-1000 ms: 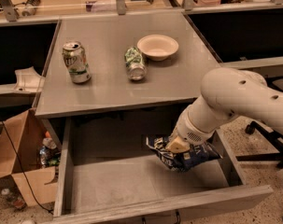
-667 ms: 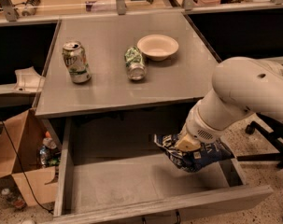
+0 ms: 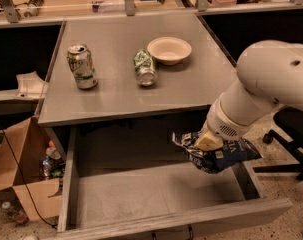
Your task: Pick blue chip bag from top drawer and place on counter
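The blue chip bag (image 3: 222,156) is crumpled and dark blue with white lettering. My gripper (image 3: 205,143) is shut on it and holds it in the air above the right side of the open top drawer (image 3: 141,191), just below the counter's front edge. The white arm comes in from the right and hides the bag's top. The grey counter (image 3: 126,79) lies behind and above the drawer.
On the counter stand an upright green-and-white can (image 3: 82,66), a can lying on its side (image 3: 145,67) and a white bowl (image 3: 169,50). A cardboard box with rubbish (image 3: 26,179) stands left of the drawer. A chair base (image 3: 286,159) is at the right.
The gripper has lifted the chip bag up and to the right, and the arm has risen with it.
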`<state>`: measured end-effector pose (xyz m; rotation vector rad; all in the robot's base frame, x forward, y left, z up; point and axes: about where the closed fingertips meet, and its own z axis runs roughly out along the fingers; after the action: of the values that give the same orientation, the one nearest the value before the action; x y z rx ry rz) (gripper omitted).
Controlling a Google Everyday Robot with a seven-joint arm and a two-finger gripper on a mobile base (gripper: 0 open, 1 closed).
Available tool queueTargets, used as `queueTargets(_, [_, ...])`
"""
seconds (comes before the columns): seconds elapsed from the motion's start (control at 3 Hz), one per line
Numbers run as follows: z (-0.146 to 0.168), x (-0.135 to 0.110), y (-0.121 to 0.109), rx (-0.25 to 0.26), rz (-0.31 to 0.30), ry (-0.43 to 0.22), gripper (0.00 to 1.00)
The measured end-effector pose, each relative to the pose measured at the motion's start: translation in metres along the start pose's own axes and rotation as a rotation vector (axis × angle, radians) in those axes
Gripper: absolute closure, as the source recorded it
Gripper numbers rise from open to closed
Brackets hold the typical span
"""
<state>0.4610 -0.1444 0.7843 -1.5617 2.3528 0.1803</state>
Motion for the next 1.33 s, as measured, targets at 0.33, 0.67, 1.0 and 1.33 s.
queueTargets(0.33, [-0.039, 0.002, -0.016, 0.064, 0.017, 0.020, 1.00])
queueTargets(0.67, [-0.081, 0.005, -0.033, 0.147, 0.049, 0.026, 1.00])
queueTargets(1.0, [-0.081, 0.002, -0.038, 0.148, 0.051, 0.023, 1.00])
queueTargets(1.33, [-0.097, -0.002, -0.057, 0.174, 0.061, 0.017, 1.00])
